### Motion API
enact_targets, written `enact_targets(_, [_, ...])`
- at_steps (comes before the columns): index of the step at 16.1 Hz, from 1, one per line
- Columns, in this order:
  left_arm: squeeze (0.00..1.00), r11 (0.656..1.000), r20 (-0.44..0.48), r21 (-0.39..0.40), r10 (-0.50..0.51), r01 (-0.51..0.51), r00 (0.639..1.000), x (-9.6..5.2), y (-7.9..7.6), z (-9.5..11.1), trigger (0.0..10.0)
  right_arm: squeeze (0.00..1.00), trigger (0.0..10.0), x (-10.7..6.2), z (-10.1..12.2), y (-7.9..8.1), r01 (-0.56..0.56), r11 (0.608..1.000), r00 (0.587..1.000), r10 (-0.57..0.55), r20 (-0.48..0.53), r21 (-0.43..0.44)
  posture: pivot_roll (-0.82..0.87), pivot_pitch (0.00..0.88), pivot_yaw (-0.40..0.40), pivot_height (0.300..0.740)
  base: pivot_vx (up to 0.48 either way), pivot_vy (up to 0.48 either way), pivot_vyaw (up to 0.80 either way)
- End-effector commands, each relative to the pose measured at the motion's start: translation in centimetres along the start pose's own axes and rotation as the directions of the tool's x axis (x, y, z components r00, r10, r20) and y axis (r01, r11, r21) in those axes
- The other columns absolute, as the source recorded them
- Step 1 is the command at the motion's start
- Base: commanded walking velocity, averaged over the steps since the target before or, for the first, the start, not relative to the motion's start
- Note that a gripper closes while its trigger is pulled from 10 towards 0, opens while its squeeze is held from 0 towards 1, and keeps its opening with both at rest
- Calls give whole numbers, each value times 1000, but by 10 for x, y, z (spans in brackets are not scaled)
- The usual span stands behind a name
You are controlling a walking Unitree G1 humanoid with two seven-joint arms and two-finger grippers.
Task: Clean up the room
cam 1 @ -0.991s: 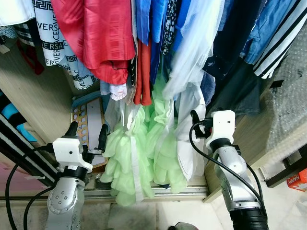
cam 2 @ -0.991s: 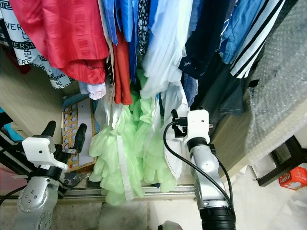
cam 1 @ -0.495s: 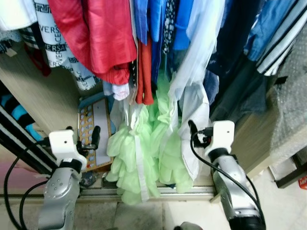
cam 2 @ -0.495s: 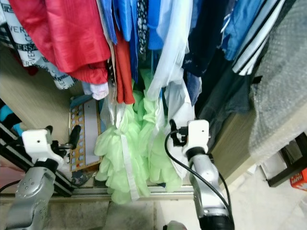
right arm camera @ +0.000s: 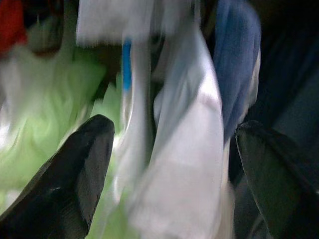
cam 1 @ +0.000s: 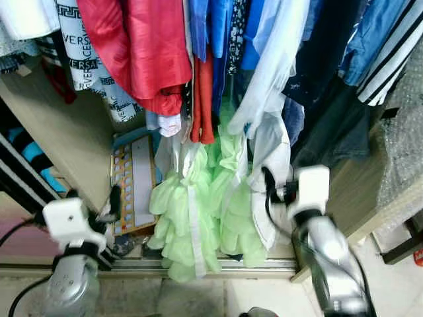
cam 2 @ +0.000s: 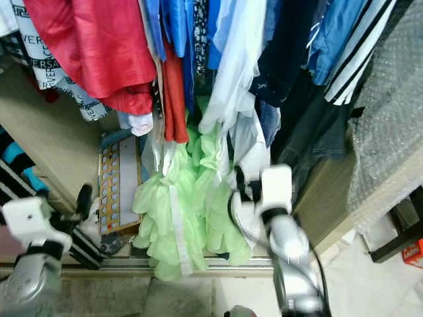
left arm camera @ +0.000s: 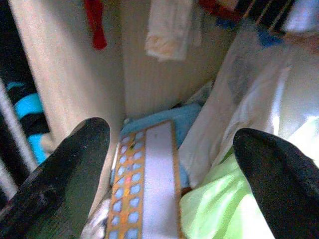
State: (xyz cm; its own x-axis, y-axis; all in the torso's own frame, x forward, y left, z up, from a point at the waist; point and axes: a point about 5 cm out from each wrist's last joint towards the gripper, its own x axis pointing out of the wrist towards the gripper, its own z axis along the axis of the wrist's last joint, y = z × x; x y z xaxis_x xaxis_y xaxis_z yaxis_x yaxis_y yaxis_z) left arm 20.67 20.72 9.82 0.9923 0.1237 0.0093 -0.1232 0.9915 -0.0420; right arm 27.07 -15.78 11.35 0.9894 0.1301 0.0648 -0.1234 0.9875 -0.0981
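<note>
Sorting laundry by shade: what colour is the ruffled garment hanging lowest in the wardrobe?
Pale green ruffled garment, clearest in the left eye view.

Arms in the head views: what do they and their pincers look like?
Both arms are silver metal with a white boxy wrist block. The left pincer and right pincer each have two long black fingers with rounded tips. A black cable loops from the right wrist along the arm; another trails by the left arm.

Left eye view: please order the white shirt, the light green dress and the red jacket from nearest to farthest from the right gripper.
Measured from the right gripper:
1. White shirt: hanging right in front of the gripper, nearest.
2. Light green dress: hanging low, to the gripper's left.
3. Red jacket: high up on the left, farthest.
</note>
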Motion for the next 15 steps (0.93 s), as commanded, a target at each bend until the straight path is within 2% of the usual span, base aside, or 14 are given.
enact_targets(1, [0,1000,2,9,20,-20,1000,3,1,1,10000,0,10000,3,2,-3,-13,1000,1000,13,2,-12,57,0,-10,740,0,0,0])
enact_targets(3, [0,1000,7,-20,17,-16,1000,6,-7,2,10000,0,10000,6,2,-2,-40,999,999,40,5,-32,67,0,-21,740,0,0,0])
enact_targets(4, [0,1000,13,-17,-25,25,1000,9,-14,4,10000,0,10000,8,1,1,-40,999,999,41,5,-31,70,0,-19,740,0,0,0])
enact_targets(7, [0,997,38,0,-76,76,996,17,-22,7,10000,0,10000,8,-4,6,-33,999,999,33,5,-35,48,0,17,740,0,0,0])
enact_targets(9, [0,995,-59,10,-98,98,993,21,-24,4,10000,0,10000,6,-4,7,-34,998,999,34,2,-48,36,0,26,740,0,0,653])
enact_targets(10, [0,993,-47,18,-114,115,992,22,-26,3,10000,0,10000,4,-7,6,-33,998,999,33,-5,-52,29,0,27,740,0,0,800])
enact_targets(11, [0,990,-10,23,-139,139,990,30,-28,2,10000,0,10000,4,-9,6,-33,998,999,32,-14,-62,16,0,22,740,0,0,800])
enact_targets(12, [0,991,-39,12,-131,132,991,31,-28,0,10000,0,10000,3,-8,5,-33,997,999,33,-11,-63,11,0,20,740,0,0,800])
enact_targets(13, [0,984,-23,73,-162,163,987,33,-34,2,10000,0,10000,4,-7,4,-40,997,999,40,-6,-67,5,0,21,740,0,0,800])
enact_targets(15, [0,986,-66,62,-152,156,986,31,-41,-3,10000,0,10000,7,-5,0,-42,996,999,42,-1,-77,5,0,23,740,0,0,800])
